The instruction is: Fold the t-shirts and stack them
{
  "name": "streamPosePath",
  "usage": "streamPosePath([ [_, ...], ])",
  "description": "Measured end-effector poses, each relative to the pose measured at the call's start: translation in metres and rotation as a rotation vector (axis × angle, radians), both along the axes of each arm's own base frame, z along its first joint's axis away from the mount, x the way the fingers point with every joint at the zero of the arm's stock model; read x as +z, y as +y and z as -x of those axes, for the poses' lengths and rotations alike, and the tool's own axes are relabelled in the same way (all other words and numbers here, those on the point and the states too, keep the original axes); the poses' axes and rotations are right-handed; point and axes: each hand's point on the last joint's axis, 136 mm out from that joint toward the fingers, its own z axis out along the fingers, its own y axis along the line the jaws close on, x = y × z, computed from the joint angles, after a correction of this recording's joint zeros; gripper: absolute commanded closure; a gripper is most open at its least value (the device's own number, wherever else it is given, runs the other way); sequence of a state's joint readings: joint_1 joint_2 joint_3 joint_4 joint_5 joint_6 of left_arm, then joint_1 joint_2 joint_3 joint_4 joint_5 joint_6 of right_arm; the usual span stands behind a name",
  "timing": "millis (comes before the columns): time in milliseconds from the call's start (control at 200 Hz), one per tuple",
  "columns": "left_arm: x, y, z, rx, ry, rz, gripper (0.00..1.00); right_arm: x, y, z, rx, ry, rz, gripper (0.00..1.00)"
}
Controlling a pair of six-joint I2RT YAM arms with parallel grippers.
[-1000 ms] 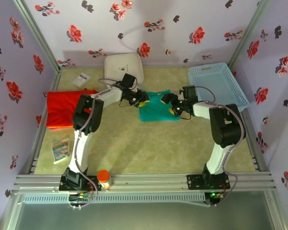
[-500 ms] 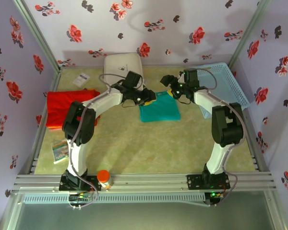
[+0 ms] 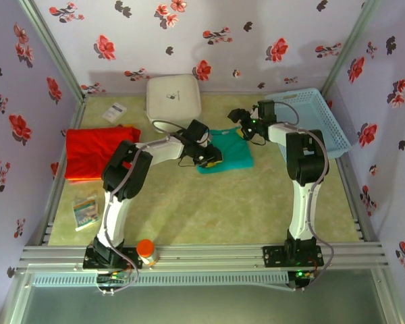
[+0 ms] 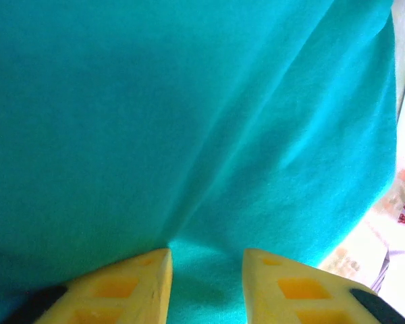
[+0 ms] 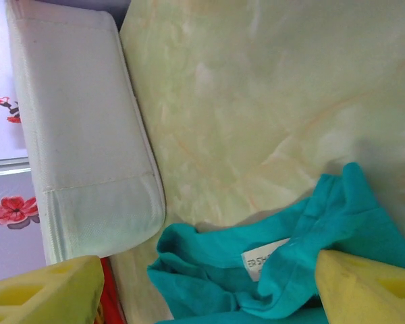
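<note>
Teal cloth marks the far middle of the surface (image 3: 209,216), where we find the teal-green t-shirt (image 3: 228,150) lying partly folded. It sits between the white box (image 3: 174,96) at the far edge and the light-blue basket (image 3: 309,120) in the far right corner.

We see the left gripper (image 3: 208,159) down on the shirt's near left part. From the left wrist, its yellow fingers (image 4: 135,283) stand a narrow gap apart, with teal cloth in that gap and creases running toward it. They do not pinch the cloth yet.

The right gripper (image 3: 237,123) is at the shirt's far right corner, near the basket. From the right wrist we see its jaws wide apart, with the shirt's rumpled collar and a white label (image 5: 263,256) lying between them.

The red t-shirt (image 3: 94,152) lies folded against the left edge, well apart from the teal one. A small white card (image 3: 114,111) lies near the far left corner. We also see a packet (image 3: 86,210) further along the left edge toward the near side. An orange-capped bottle (image 3: 146,250) stands at the near edge.
</note>
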State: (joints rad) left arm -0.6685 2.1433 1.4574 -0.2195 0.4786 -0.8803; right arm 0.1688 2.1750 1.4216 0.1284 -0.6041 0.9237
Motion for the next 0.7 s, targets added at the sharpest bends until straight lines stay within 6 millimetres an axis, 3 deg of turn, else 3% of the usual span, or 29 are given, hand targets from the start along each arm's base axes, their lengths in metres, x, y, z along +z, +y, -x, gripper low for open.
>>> streamPosePath([
  [300, 0.0, 0.017, 0.02, 0.0, -0.006, -0.006, 0.71, -0.002, 0.0, -0.001, 0.008, -0.004, 0.009, 0.18],
  [470, -0.001, 0.029, 0.046, -0.008, 0.026, -0.037, 0.7, -0.002, 0.0, 0.021, 0.019, 0.014, 0.019, 0.18],
  [575, 0.0, 0.034, 0.061, -0.02, 0.042, -0.053, 0.68, 0.016, 0.006, 0.05, 0.04, 0.015, 0.022, 0.17],
  [700, 0.015, 0.042, 0.073, -0.024, 0.046, -0.075, 0.6, 0.055, 0.01, 0.077, 0.054, -0.035, 0.03, 0.17],
])
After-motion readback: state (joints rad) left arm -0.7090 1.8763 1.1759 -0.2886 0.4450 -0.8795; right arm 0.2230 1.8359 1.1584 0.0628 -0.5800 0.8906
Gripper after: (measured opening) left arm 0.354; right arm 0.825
